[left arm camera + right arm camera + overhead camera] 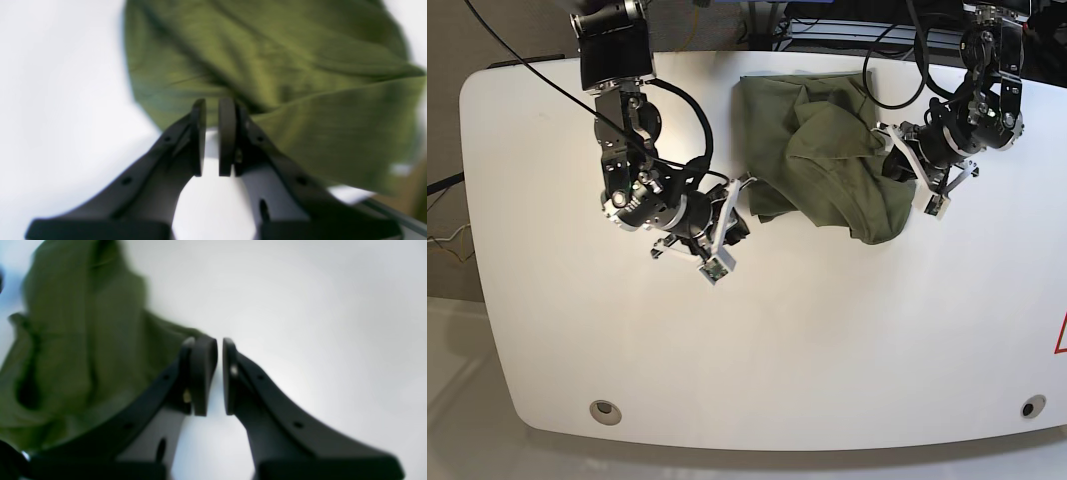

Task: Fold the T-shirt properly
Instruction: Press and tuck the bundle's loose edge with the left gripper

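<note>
T-shirt (827, 160) is lying bunched and crumpled on your white table (827, 340), toward the far edge and right of the middle in the base view, with folds heaped over one another instead of spread flat. That overhead view is giving you the whole layout: your right gripper (742, 205) is sitting at the cloth's edge on the picture's left, and your left gripper (902, 165) is sitting at the opposite edge on the picture's right, so the olive cloth is lying between the two arms. It is not showing you how the jaws stand, though; the fingertips are too small and partly lost against the fabric. The wrist cameras are filling that in. In the left wrist view, the left gripper (211, 136) is showing a narrow slit between its black pads (227, 133), with olive cloth above white table in the gap and the T-shirt (267, 73) lying just beyond the tips, blurred. In the right wrist view, the right gripper (220, 376) is likewise standing narrow with bare table in the gap, and the T-shirt (76, 340) is lying off to the side of one finger. Neither tool is gripping cloth. No container is showing in any view.
</note>
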Tool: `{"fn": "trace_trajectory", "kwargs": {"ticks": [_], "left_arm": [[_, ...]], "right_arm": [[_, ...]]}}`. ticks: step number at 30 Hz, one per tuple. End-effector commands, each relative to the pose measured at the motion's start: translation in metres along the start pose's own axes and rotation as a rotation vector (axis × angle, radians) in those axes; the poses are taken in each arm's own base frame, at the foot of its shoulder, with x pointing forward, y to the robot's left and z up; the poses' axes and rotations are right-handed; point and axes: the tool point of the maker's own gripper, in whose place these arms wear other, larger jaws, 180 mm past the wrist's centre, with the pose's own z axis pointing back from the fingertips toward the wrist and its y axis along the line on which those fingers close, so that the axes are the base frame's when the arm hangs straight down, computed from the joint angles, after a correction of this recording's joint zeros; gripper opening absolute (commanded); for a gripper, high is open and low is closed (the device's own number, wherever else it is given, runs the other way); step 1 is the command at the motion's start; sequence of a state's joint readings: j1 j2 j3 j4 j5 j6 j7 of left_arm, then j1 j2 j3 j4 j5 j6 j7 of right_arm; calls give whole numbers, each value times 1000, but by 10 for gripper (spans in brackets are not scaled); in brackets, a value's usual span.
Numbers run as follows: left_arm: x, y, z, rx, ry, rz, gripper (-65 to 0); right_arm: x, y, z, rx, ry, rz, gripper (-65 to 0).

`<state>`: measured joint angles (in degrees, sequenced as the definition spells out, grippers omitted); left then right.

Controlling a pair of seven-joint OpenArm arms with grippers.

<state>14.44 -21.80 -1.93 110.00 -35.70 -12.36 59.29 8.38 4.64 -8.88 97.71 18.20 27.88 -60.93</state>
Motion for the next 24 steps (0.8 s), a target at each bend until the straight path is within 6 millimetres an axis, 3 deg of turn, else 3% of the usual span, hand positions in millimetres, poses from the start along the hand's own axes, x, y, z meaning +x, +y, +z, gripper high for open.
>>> {"fn": "trace_trajectory", "kwargs": {"ticks": [1, 6, 13, 15, 24], "left_arm": [[27, -7, 6, -48, -70, -2, -602], [36, -12, 9, -89, -98, 27, -606], [37, -17, 11, -114, -106, 29, -650], [40, -24, 12, -152, -116, 45, -650], [54, -56, 23, -351, -172, 133, -650]], "right_arm": [[13, -3, 7, -8, -49, 7, -582], [-10, -12, 11, -29, 15, -14, -586], [-28, -7, 14, -24, 70, -11, -626], [-29, -4, 17, -26, 64, -5, -650], [-28, 1, 19, -20, 59, -1, -650]]}}
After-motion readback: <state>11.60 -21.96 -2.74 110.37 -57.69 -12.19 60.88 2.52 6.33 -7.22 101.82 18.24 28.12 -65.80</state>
